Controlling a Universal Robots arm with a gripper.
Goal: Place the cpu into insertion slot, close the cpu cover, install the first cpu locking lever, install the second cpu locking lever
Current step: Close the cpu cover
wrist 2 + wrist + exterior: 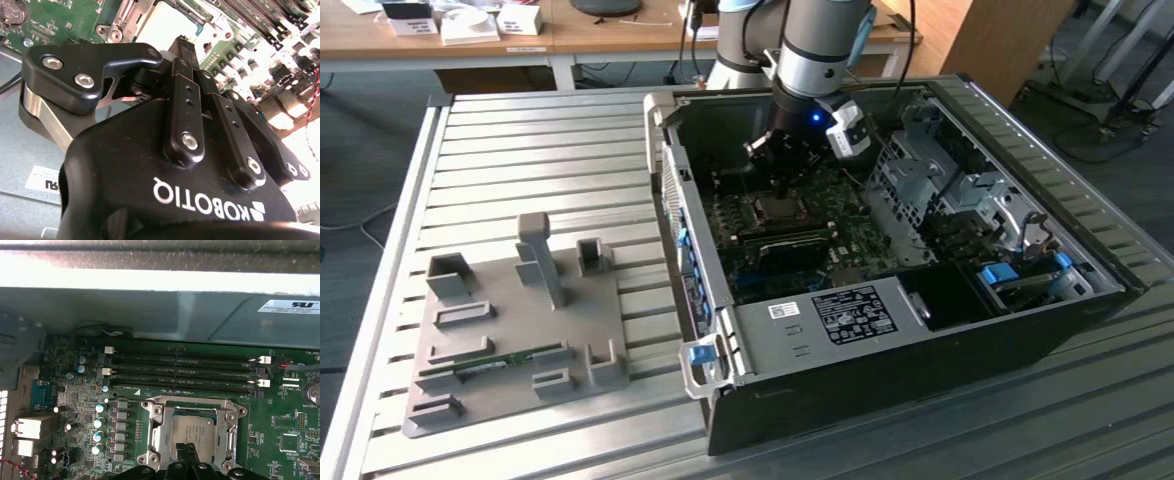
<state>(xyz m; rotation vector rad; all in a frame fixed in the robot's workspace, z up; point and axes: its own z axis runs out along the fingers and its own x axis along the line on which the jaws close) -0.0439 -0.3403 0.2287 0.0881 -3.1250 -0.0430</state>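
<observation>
Closest to the lens in the second wrist view is the gripper (182, 44), its black fingers (186, 95) drawn together with nothing visible held between them. In the first wrist view its tip hangs over one edge of the cpu (192, 432), either near the chip or touching it; I cannot tell which. The cpu lies flat inside the insertion slot (782, 210), which sits just above the centre of the exterior view, inside the open computer case (894, 400). Placing therefore looks done. The cpu cover (161, 435) lies down around the chip with its window framing it, so closing looks done or nearly so. Whether either locking lever is hooked down I cannot make out, and I judge those two steps to be what is left. The cpu is a thin greyish-gold square with faint print, level in its seat, beside the long memory slots (185, 372).
</observation>
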